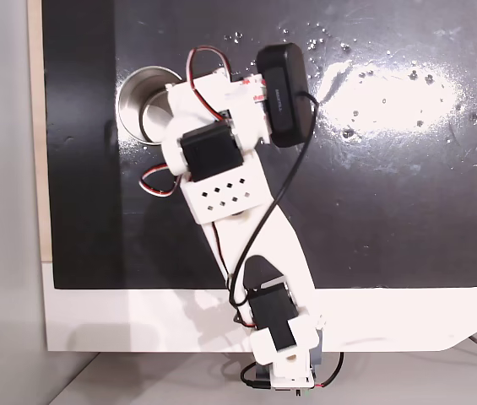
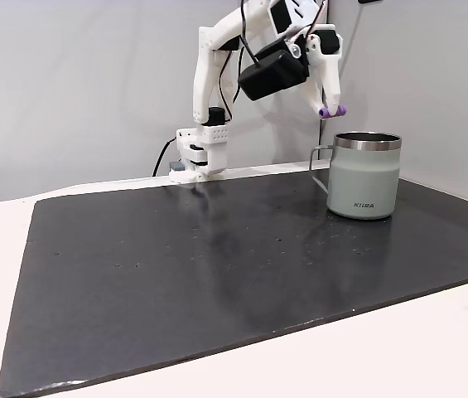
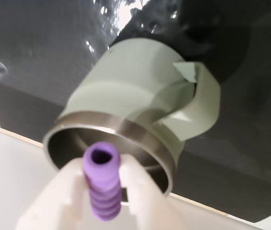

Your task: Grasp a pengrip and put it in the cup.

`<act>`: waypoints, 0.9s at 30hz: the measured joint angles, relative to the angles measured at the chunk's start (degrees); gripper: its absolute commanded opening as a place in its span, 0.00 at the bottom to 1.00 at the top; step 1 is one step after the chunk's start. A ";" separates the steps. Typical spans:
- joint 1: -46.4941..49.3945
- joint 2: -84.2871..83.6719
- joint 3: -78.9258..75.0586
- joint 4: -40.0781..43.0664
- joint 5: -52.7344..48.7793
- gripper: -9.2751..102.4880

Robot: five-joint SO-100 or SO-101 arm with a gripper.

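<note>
The pengrip [image 3: 101, 191], a short ribbed purple tube, is pinched between my two white fingers [image 3: 140, 184], so the gripper [image 3: 101, 167] is shut on it. In a fixed view the pengrip [image 2: 331, 111] hangs in the gripper [image 2: 330, 109] just above the cup [image 2: 364, 176], over its handle-side rim. The cup [image 3: 130, 81] is a pale grey-green mug with a steel rim and a band handle [image 3: 200, 103]; its open mouth lies right behind the pengrip. From above, the cup [image 1: 137, 105] shows at the mat's left, half covered by my wrist.
A black mat [image 2: 176, 282] covers the white table [image 2: 432, 348]. The black camera box [image 1: 282, 93] rides on my wrist. My arm's base [image 2: 202, 153] stands at the mat's far edge. Shiny pale specks [image 1: 348, 132] dot the mat right of my wrist.
</note>
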 measured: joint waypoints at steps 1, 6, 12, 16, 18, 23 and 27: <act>-1.05 -0.97 -0.70 0.00 -0.26 0.08; -3.52 -4.75 -2.99 0.00 -1.05 0.08; -5.89 -8.35 -6.42 0.00 -1.85 0.08; -6.33 -9.40 -7.21 -0.18 -1.85 0.08; -6.06 -10.28 -8.17 -0.18 -1.85 0.09; -5.98 -10.63 -8.17 -0.18 -2.11 0.21; -6.33 -10.63 -8.17 -0.18 -2.11 0.26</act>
